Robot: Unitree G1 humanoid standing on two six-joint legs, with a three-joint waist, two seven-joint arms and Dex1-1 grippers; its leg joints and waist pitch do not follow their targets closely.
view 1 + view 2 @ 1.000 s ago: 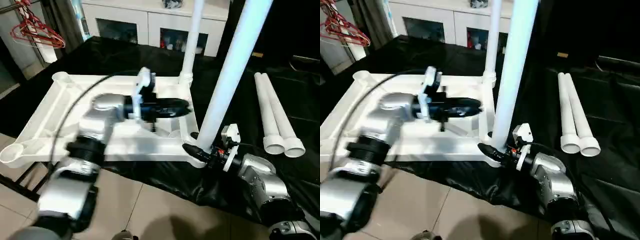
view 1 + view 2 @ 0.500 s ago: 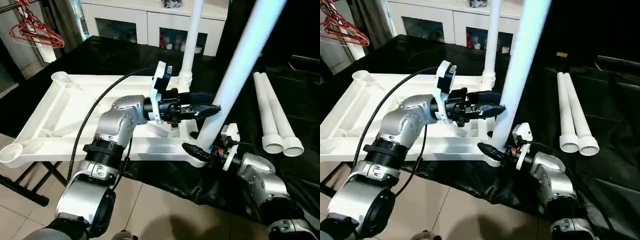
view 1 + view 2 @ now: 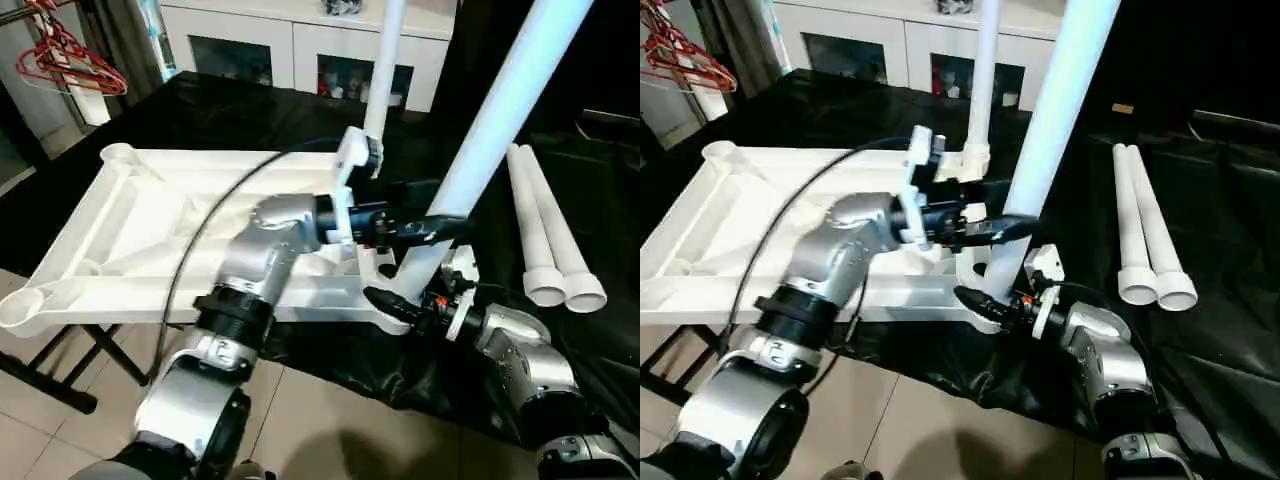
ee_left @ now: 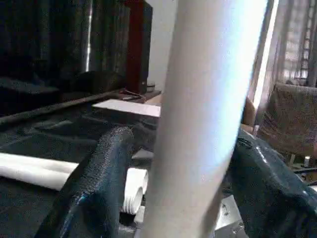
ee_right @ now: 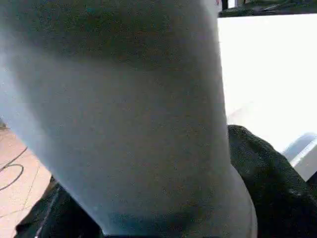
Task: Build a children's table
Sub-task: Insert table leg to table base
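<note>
The children's table top (image 3: 150,215) lies upside down, ribs up, on a black-covered surface. One white leg (image 3: 383,70) stands upright in its far right corner socket. A second leg (image 3: 500,110) leans to the right over the near right corner, and my right gripper (image 3: 395,305) is shut on its lower end. My left gripper (image 3: 440,225) reaches across the top and is open. Its fingers (image 4: 94,193) stand on either side of the leaning leg (image 4: 208,99), a little above the right gripper. Two more legs (image 3: 545,230) lie side by side on the cloth to the right.
A white glass-door cabinet (image 3: 300,45) stands behind the work surface. Red hangers (image 3: 70,65) hang at the far left. Tiled floor (image 3: 300,420) shows below the near edge, and the top's near left corner (image 3: 20,305) overhangs it.
My left arm swung right from over the table top to the leaning leg, and its fingers opened around it. The leg leans a bit further right. My right gripper kept its hold.
</note>
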